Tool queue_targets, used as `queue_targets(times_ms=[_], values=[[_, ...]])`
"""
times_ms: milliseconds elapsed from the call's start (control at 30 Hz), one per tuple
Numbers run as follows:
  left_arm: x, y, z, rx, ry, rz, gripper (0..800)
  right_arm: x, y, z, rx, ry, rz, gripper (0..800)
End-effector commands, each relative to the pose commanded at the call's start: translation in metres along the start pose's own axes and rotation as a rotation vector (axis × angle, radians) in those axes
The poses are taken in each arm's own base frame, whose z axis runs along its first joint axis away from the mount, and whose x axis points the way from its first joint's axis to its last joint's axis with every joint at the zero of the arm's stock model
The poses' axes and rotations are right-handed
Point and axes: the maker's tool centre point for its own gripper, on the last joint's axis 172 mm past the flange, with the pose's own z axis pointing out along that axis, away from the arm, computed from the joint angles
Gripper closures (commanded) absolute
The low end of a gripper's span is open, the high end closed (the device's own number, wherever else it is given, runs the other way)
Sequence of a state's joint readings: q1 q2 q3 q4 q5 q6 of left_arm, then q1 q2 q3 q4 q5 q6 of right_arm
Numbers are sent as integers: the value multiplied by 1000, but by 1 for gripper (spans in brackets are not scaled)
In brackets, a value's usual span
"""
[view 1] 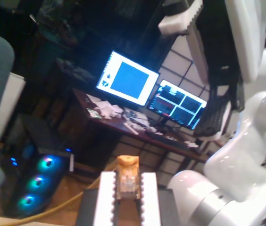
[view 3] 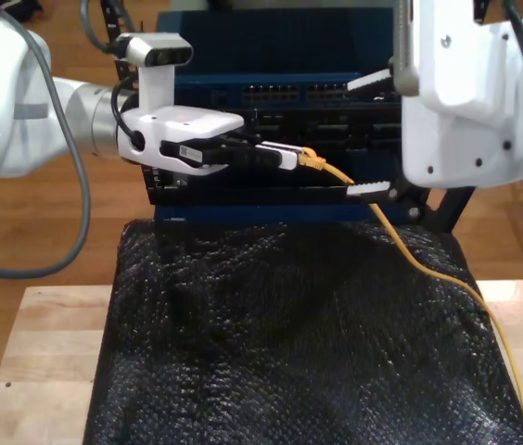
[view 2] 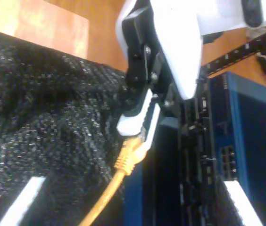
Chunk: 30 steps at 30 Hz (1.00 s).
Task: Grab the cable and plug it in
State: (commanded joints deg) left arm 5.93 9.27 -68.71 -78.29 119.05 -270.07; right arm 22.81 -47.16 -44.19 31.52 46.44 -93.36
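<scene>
Over the far edge of the table [view 3: 48, 352], my first gripper [view 3: 285, 156] reaches in from the exterior view's left and is held level in front of the blue rack unit [view 3: 271, 46]. Its two white fingers [view 1: 107, 200] are closed to a narrow gap and clamp the plug end of the cable [view 3: 312, 159]. In the first wrist view the clear plug and its orange boot [view 1: 127, 179] sit squarely between the pads. In the exterior view the boot projects just past the fingertips toward the exterior view's right, close in front of the rack face. Whether the plug touches the rack cannot be determined.

From the grip the cable falls toward the exterior view's right. It crosses the far right corner of the black padded mat [view 3: 271, 352] and follows the mat's right edge toward the table's near edge.

My second gripper [view 3: 370, 136] hangs from the arm at the exterior view's right, just beside the held plug. Its jaws stand wide apart and hold nothing. One serrated white pad [view 3: 368, 82] is above the cable and the other is below it. The second wrist view looks down on my first gripper [view 2: 140, 127] and the cable [view 2: 123, 160], with the mat on one side and the rack on the other.

The first wrist view also takes in a desk with two lit monitors [view 1: 128, 77] and a computer tower with blue fans [view 1: 36, 181].
</scene>
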Motion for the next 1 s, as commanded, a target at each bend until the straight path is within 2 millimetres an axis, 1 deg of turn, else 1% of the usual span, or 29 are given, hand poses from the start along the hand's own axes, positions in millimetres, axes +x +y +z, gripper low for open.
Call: queue_targets(times_ms=[100, 200, 367, 467, 600, 667, 733, 800, 1000], values=[[-1, 2, 0, -15, 2, -25, 798, 3, -1, 4, -24, 8, -13, 3], [-2, 4, 1, -25, 3, -42, 798, 6, -8, 12, -20, 16, -20, 3], [1, 9, 2, -45, 16, -48, 798, 10, -9, 18, -46, 26, -33, 2], [6, 16, 3, -72, 33, -53, 798, 17, -11, 20, -76, 42, -50, 2], [6, 19, 4, -95, 39, -59, 798, 20, -12, 24, -97, 49, -61, 3], [6, 22, 4, -112, 44, -60, 798, 20, -13, 24, -98, 50, -61, 3], [11, 26, 4, -131, 62, -51, 797, 21, -13, 23, -99, 52, -64, 6], [15, 30, 4, -147, 77, -43, 797, 23, -12, 19, -110, 56, -69, 7], [15, 36, 4, -172, 79, -41, 797, 21, -5, 13, -155, 53, -109, 24]])
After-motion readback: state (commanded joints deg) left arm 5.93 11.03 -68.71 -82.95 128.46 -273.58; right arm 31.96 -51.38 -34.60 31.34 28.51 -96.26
